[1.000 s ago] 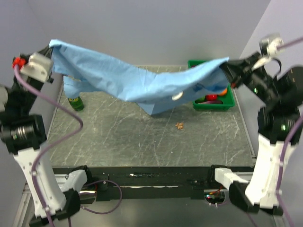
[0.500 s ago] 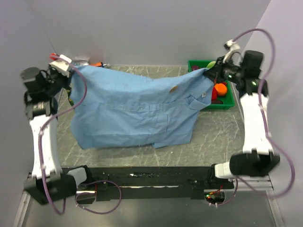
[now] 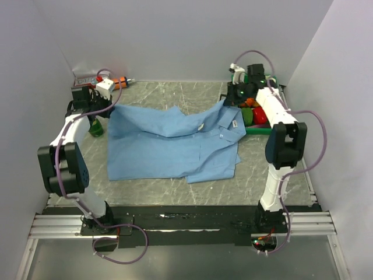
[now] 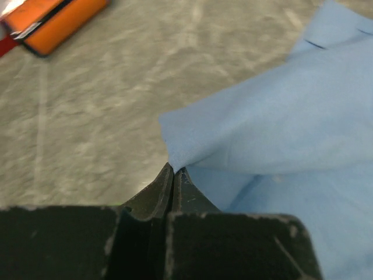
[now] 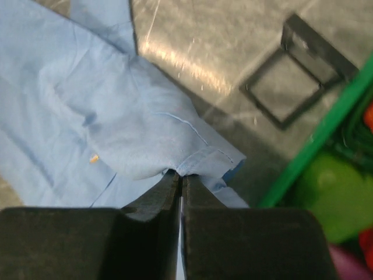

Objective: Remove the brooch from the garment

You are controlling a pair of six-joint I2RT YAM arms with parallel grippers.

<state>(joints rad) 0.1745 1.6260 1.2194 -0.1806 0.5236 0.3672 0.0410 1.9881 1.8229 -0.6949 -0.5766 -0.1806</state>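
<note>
grey table (image 3: 151, 192) | blue shirt (image 3: 169, 149) spread | green bin (image 3: 260, 131): red, orange, green items (image 3: 258, 115)

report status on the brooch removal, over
Left gripper shut on shirt edge; right gripper shut on the other end. Brooch on the cloth, untouched. Green bin close beside right.

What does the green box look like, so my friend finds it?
Go to the table's far right corner, just right of the blue shirt. The green box sits there beside the right gripper, the only thing holding bright red, orange and green pieces.
</note>
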